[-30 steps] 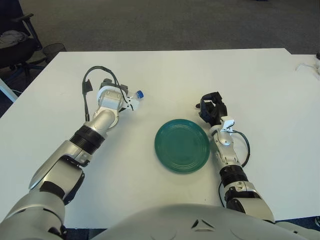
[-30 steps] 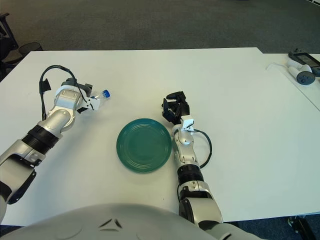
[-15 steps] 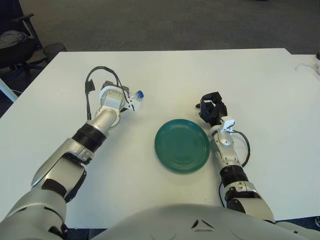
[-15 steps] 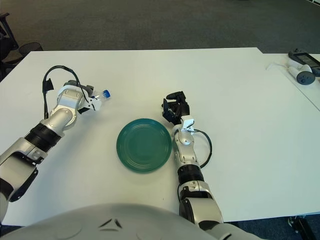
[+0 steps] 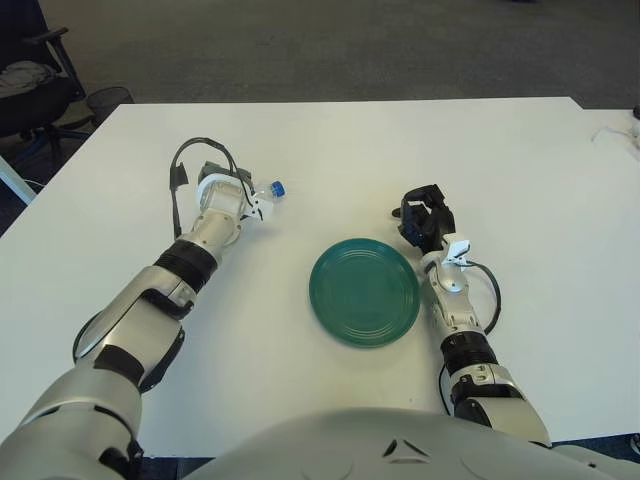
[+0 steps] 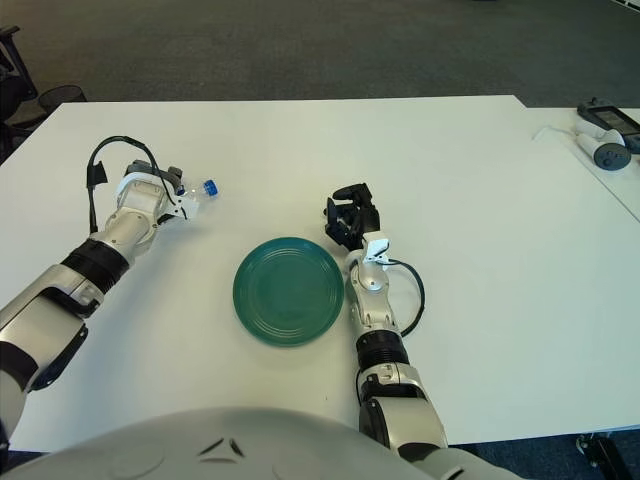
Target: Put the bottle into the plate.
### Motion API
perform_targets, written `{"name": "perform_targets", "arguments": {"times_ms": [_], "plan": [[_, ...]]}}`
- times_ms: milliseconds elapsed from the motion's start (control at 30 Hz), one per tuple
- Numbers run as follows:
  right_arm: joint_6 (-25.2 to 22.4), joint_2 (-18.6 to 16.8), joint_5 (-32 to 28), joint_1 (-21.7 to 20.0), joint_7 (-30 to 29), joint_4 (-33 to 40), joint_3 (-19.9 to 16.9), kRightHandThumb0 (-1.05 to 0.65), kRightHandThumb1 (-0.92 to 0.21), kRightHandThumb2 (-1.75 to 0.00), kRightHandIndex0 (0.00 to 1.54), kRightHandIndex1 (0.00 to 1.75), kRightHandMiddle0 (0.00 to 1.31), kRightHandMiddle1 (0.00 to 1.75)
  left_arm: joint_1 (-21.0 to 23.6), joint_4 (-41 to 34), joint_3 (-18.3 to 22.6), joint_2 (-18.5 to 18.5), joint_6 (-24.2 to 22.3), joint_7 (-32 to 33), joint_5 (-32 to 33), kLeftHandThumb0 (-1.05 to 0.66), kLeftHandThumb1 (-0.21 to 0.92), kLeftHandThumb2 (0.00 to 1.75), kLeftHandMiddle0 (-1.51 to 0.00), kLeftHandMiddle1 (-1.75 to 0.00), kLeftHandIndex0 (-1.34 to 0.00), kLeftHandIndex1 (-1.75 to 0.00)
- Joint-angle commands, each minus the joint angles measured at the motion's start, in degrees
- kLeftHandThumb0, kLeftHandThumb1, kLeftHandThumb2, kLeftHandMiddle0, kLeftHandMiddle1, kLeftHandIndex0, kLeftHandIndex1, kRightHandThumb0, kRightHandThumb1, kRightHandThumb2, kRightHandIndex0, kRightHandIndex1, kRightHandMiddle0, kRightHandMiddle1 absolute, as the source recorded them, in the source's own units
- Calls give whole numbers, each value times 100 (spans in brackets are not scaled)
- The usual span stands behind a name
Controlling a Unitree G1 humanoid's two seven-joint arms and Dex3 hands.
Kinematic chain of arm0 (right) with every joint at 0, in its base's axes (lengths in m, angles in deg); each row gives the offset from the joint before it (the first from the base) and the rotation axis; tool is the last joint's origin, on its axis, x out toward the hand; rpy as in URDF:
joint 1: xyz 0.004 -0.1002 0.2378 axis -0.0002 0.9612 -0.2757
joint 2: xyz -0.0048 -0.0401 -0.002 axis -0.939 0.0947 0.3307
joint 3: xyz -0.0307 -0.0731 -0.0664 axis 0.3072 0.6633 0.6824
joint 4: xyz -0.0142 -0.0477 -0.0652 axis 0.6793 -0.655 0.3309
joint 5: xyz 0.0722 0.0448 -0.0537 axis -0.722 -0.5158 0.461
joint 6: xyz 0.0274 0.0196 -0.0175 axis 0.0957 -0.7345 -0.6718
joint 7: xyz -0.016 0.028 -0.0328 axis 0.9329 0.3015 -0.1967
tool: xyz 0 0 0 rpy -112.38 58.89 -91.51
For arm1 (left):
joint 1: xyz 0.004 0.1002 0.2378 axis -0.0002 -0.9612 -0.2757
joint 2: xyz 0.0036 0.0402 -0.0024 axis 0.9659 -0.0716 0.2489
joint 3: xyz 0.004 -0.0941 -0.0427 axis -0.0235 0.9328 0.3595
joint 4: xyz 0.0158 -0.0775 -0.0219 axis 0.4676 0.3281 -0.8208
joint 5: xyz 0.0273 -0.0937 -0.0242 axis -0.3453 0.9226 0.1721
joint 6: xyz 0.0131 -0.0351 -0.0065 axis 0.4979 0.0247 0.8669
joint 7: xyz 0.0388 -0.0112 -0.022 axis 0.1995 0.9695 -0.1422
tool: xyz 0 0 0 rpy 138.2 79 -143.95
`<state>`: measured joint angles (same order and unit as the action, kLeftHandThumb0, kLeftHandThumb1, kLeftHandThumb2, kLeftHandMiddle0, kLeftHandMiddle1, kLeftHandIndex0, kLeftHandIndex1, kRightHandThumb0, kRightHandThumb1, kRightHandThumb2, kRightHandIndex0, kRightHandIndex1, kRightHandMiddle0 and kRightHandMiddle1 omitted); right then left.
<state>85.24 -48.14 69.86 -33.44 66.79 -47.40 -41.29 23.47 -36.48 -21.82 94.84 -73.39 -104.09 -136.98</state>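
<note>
White desk (image 5: 330, 150): your left hand (image 5: 222, 188) is open around the bottle (image 5: 262, 194) upper left; right hand (image 5: 424, 218), fingers curled, empty, beside the plate (image 5: 364, 291).

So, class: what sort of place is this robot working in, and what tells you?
Probably an office or lab room: a big white table on grey carpet, an office chair at the left edge, and handheld controllers on a neighbouring table.
</note>
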Motion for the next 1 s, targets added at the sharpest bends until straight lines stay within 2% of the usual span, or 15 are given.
{"name": "perform_targets", "arguments": {"times_ms": [0,233,400,500,567,767,933,967], "plan": [[-434,18,-81,354,-15,-237,-65,-1,-69,-76,43,143,30,175,13,100,-196,-116,-88,-110,-30,-105,92,126,-28,-9,0,0],[-510,13,-79,376,-31,-174,-72,-1,-69,-76,44,142,30,175,33,77,-334,-67,-160,-242,16,-105,92,126,-33,-10,0,0],[-555,6,-59,390,-58,-130,-65,-1,-69,-76,44,142,30,175,72,51,-408,41,119,-470,165,-105,92,125,-35,-10,0,0],[-605,6,-31,412,-97,-79,-58,-1,-69,-76,44,142,30,175,112,63,-456,117,412,-606,285,-105,92,125,-37,-10,0,0],[-636,2,-22,423,-123,-49,-57,-1,-69,-76,44,142,30,175,177,395,-504,80,725,-518,435,-105,92,125,-40,-11,0,0],[-715,5,-36,462,-136,55,-57,-1,-69,-75,44,141,30,175,268,646,-569,72,1289,-757,833,-105,92,127,-46,-13,0,0],[-748,2,-53,484,-125,110,-64,-1,-69,-76,45,141,29,175,336,767,-599,48,1571,-949,1114,-105,92,128,-53,-16,0,0],[-759,2,-51,497,-117,137,-57,-1,-69,-76,45,141,29,175,253,563,-550,110,1611,-959,1209,-105,92,128,-54,-16,0,0]]}}
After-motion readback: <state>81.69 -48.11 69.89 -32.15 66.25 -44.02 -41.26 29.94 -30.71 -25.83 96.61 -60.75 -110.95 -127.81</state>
